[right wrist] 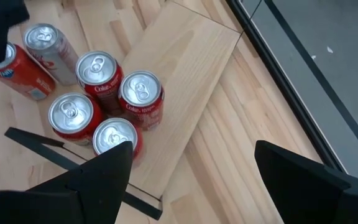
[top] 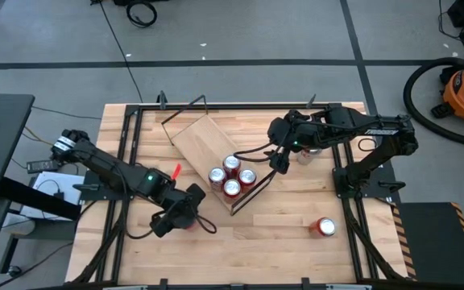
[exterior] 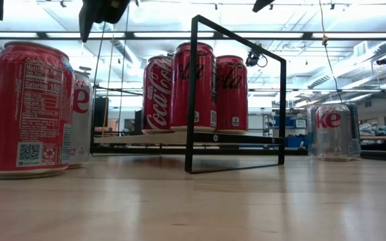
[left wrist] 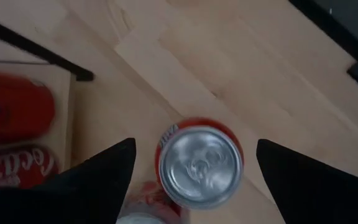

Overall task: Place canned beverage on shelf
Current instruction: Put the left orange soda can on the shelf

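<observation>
The shelf (top: pixel 202 138), a light-wood plank with black wire frames at its short ends, lies slantwise mid-table. Several red cans (top: pixel 232 177) stand on its near-right end; they also show in the right wrist view (right wrist: pixel 104 106). My left gripper (top: pixel 176 216) is open above an upright red can (left wrist: pixel 201 165) on the table left of that end, one finger on either side of it, apart from it. A silver can (right wrist: pixel 48 43) stands right beside the red one. My right gripper (top: pixel 279 159) is open and empty above the table, right of the shelf.
A lone red can (top: pixel 325 227) stands near the table's near right. A silver can (top: pixel 306 155) stands under the right arm and shows in the low view (exterior: pixel 334 130). Black frame rails (top: pixel 127 145) run along the table's sides. Bare wood lies in front of the shelf.
</observation>
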Robot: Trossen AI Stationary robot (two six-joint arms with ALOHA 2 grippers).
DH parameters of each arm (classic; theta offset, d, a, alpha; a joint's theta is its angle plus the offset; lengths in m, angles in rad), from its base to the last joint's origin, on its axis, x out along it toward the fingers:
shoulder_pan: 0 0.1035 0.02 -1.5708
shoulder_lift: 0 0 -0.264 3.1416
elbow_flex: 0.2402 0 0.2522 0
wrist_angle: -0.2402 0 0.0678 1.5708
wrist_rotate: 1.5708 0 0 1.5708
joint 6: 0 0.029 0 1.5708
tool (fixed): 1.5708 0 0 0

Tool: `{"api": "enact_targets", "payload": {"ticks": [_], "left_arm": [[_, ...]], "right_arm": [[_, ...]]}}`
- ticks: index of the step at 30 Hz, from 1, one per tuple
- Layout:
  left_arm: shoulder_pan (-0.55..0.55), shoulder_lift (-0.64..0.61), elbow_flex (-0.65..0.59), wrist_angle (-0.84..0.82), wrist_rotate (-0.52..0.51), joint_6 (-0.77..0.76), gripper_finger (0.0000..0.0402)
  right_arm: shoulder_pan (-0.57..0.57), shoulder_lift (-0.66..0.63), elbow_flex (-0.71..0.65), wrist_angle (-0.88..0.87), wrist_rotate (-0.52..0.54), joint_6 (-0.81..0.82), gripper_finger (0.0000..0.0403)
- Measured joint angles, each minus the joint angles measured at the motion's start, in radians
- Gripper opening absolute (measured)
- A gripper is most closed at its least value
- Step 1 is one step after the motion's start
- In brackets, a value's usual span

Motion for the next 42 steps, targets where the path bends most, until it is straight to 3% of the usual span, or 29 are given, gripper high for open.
{"api": "enact_targets", "payload": {"ticks": [34,42], "left_arm": [[0.000,0.038,-0.001,-0.013,0.019,0.035,0.0346],[-0.007,0.066,0.001,0.015,-0.008,0.148,0.0346]], "right_arm": [[0.000,0.001,0.000,-0.003,0.000,0.019,0.0348],[0.000,0.001,0.000,-0.002,0.000,0.022,0.0348]]}}
